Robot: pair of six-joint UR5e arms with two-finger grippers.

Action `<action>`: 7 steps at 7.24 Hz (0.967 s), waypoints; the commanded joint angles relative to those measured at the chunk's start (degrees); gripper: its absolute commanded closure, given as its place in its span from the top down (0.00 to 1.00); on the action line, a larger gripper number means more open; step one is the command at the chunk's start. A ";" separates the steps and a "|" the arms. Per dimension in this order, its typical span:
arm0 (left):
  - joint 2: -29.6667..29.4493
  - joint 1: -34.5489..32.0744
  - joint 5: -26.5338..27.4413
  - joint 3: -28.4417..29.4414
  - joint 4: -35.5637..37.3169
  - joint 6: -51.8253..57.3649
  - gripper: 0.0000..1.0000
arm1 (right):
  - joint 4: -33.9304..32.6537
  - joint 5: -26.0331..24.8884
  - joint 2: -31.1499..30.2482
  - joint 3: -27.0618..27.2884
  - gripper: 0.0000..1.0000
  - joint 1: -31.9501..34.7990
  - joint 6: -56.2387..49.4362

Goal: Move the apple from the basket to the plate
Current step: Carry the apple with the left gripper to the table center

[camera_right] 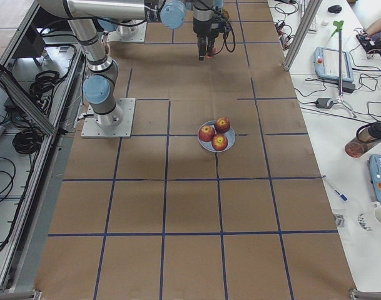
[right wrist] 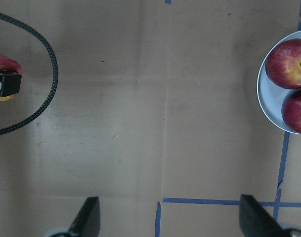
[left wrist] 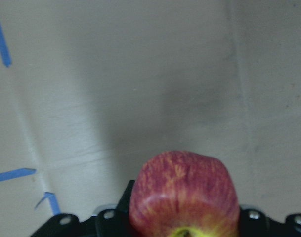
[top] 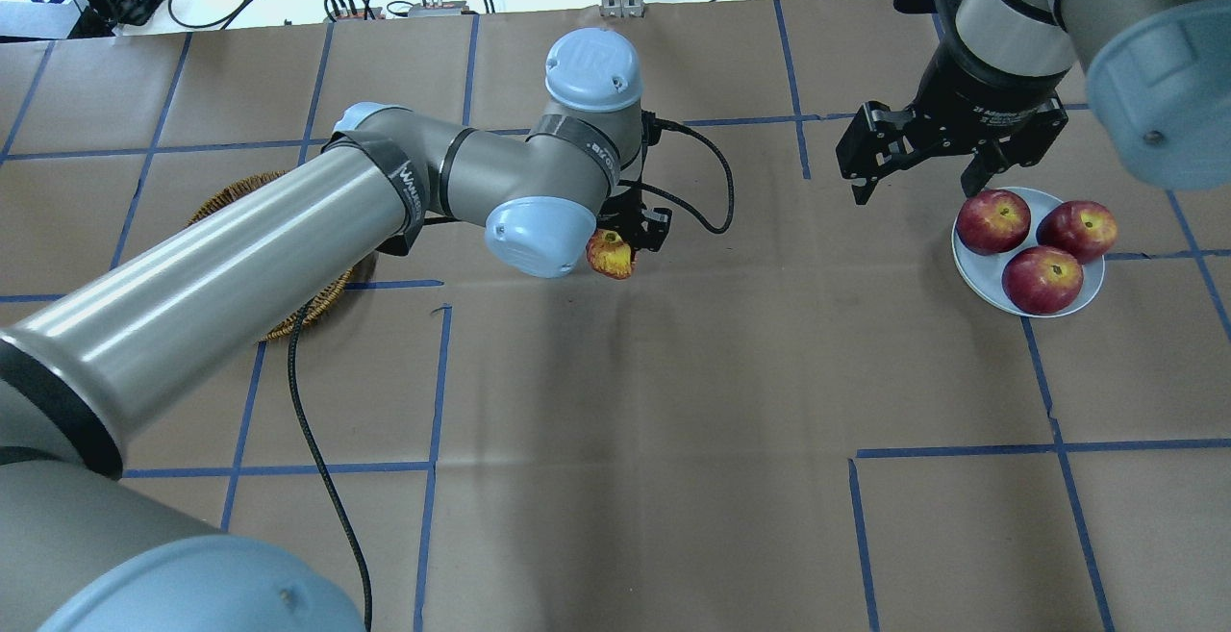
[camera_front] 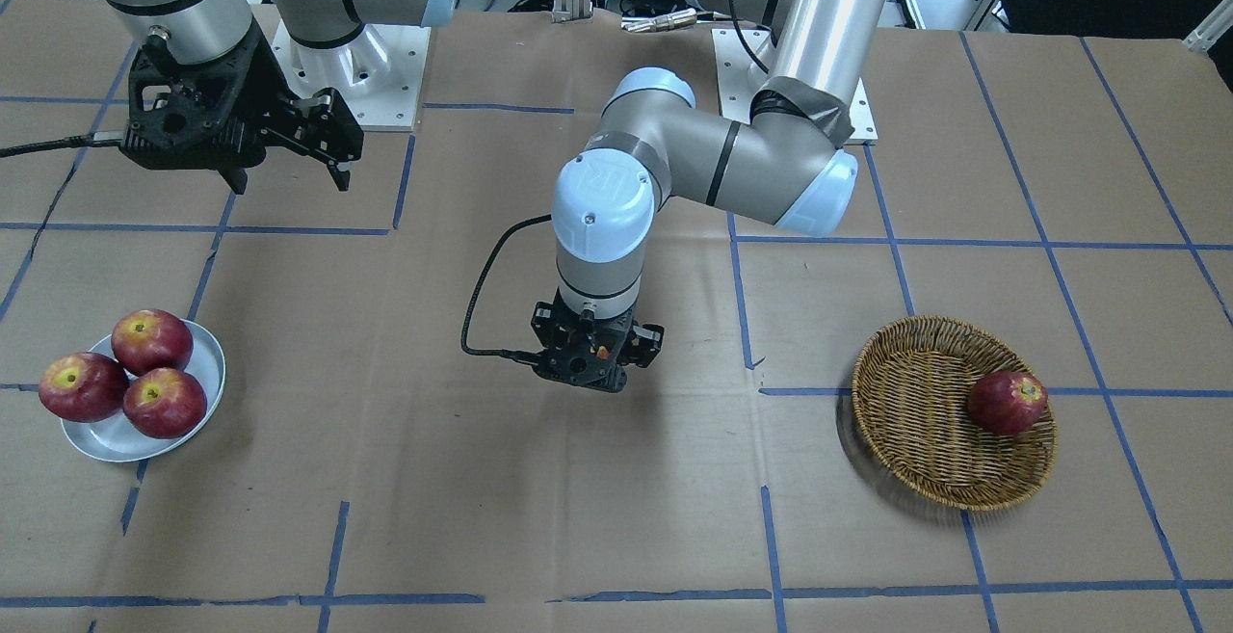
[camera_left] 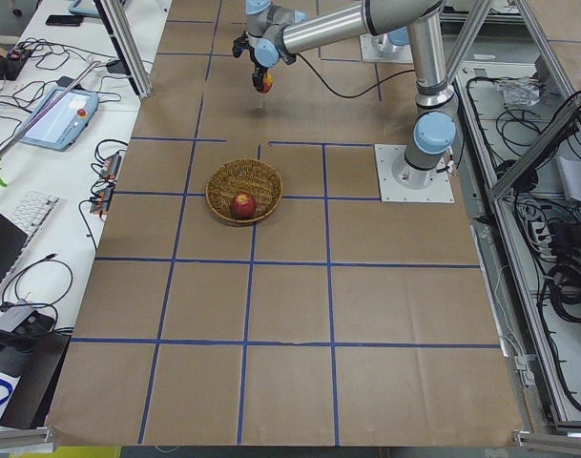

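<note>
My left gripper [top: 627,234] is shut on the apple [top: 610,255], a streaky pink-red one with a yellow patch, and holds it above the middle of the table. The left wrist view shows the apple [left wrist: 185,192] close up over bare paper. The wicker basket [camera_front: 915,421] stands well off to that arm's side and holds one dark red apple [camera_front: 1007,402]. The pale plate [top: 1089,293] carries three dark red apples [top: 1042,279]. My right gripper [top: 914,185] is open and empty, hanging just beside the plate on its inner, far side.
The table is covered in brown paper with blue tape lines [camera_front: 751,286]. A black cable [top: 707,189] loops from the left wrist. The left arm's long link [top: 240,266] covers most of the basket in the overhead view.
</note>
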 commanded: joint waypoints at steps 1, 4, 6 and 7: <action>-3.77 -0.96 -0.05 0.71 4.49 -0.56 0.36 | 0.00 0.00 0.00 0.00 1.00 0.00 0.02; -4.48 -1.93 0.21 0.62 4.68 -0.65 0.45 | 0.00 0.00 0.00 0.00 1.00 0.00 0.02; -4.40 -1.93 0.30 0.45 4.68 -0.74 0.98 | 0.00 0.00 0.00 0.00 1.00 0.00 0.02; -4.22 -1.93 0.47 0.62 4.68 -0.74 0.99 | 0.00 0.00 0.00 0.00 1.00 0.00 -0.07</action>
